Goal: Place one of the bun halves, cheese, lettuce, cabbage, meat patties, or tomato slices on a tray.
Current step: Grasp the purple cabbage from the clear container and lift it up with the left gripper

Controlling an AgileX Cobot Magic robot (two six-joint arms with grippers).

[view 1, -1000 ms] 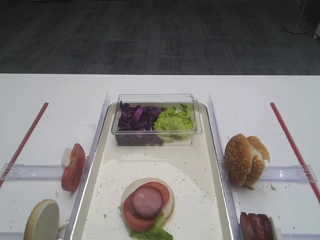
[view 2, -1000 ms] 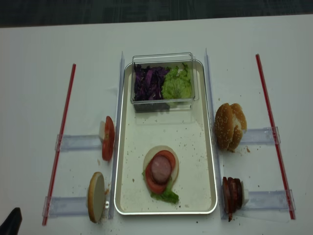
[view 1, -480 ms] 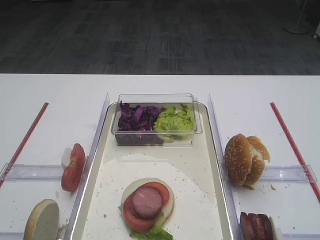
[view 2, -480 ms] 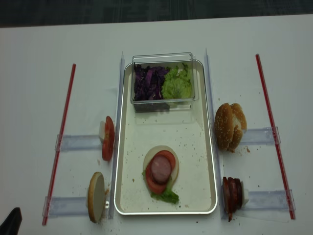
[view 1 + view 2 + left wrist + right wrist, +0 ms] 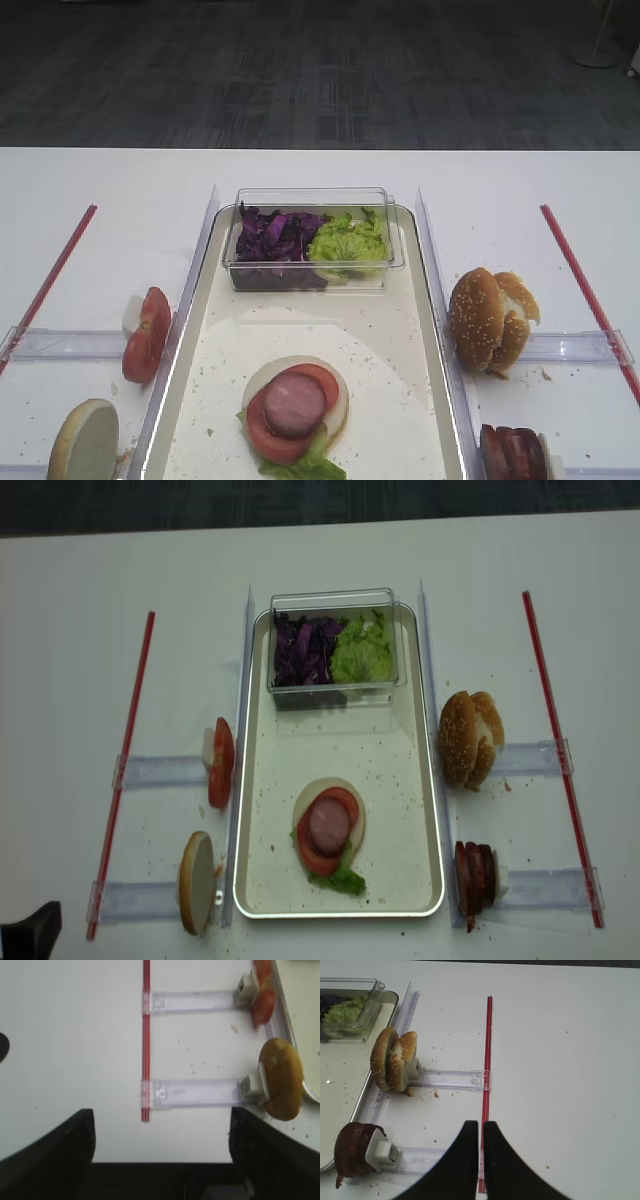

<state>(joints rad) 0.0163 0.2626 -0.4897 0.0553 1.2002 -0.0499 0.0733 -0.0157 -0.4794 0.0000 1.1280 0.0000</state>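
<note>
A: Any writing or brands? 
B: None legible anywhere. Materials then. Tray (image 5: 425,810): cream-white shallow metal, rounded corners, raised rim, crumb-speckled, mid tabletop (image 5: 80,600), which is plain white.
A: What's on it?
B: Clear plastic tub (image 5: 335,598) at the far end w/ dark purple shredded cabbage (image 5: 305,650) on the left, light green crinkly lettuce (image 5: 362,652) on the right. Near end: stack w/ pale bun half (image 5: 312,788) at the bottom, lettuce bit poking out, glossy red tomato slice (image 5: 345,802), round pink meat patty (image 5: 329,825) on top.
A: Off the tray?
B: Left side: tomato slices (image 5: 220,764) on edge in a clear acrylic holder (image 5: 160,771), another bun half (image 5: 196,882) on edge nearer the cam. Right side: sesame-seeded bun halves (image 5: 468,738) upright together, dark red-brown patties (image 5: 475,876) stacked on edge below. Thin red strips (image 5: 125,765) lie along both outer sides.
A: Jaws?
B: Right gripper (image 5: 481,1132): black curved jaws wide open, nothing held, over the red strip near the right holders. Left gripper (image 5: 160,1145): jaws spread wide, empty, over bare tabletop left of the bun half.
</note>
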